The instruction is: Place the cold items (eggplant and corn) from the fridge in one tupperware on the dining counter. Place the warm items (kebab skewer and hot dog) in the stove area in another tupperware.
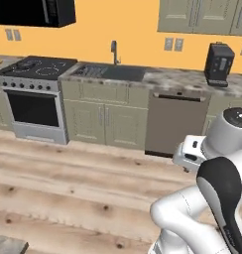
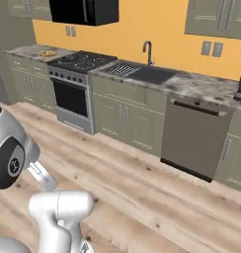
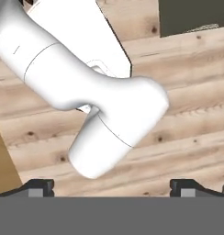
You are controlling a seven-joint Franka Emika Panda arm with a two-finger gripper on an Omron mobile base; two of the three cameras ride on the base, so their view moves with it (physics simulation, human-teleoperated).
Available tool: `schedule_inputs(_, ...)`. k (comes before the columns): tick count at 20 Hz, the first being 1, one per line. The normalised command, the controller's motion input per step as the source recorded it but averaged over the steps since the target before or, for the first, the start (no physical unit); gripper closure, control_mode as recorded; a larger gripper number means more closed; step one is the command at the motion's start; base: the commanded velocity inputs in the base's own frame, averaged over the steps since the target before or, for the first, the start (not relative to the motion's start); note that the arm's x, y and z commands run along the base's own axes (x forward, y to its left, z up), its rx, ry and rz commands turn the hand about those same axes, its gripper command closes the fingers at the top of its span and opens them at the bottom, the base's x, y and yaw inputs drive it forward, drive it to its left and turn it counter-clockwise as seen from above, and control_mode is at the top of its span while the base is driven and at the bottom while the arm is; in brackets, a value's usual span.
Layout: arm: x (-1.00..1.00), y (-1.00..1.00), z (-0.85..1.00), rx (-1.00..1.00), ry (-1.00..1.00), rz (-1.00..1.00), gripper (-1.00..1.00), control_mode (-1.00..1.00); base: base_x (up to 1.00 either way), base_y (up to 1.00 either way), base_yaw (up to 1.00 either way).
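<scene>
Above the wood floor (image 3: 187, 114), hand (image 3: 112, 186) spread wide, grasping nothing, stove (image 1: 36, 94) far left

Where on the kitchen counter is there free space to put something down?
The widest bare patch is the counter between the sink and the coffee machine. A short stretch lies left of the stove, beside a small yellow dish. The stove top and sink basin themselves are poor spots.
</scene>
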Motion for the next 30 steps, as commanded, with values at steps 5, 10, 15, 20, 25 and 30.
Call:
schedule_inputs(5,0.00,0.00,0.00,0.00,0.00,0.00,-1.00,1.00,1.00,0.00,-0.10)
schedule_inputs(10,0.00,0.00,0.00,0.00,0.00,0.00,-1.00,1.00,1.00,0.00,0.06)
schedule_inputs(15,0.00,0.00,0.00,0.00,0.00,0.00,-1.00,1.00,1.00,0.00,0.39)
schedule_inputs(20,0.00,0.00,0.00,0.00,0.00,0.00,-1.00,1.00,1.00,-0.03,0.48)
schedule_inputs(25,0.00,0.00,0.00,0.00,0.00,0.00,-1.00,1.00,1.00,0.39,0.22)
schedule_inputs(30,0.00,0.00,0.00,0.00,0.00,0.00,-1.00,1.00,1.00,0.92,-0.05)
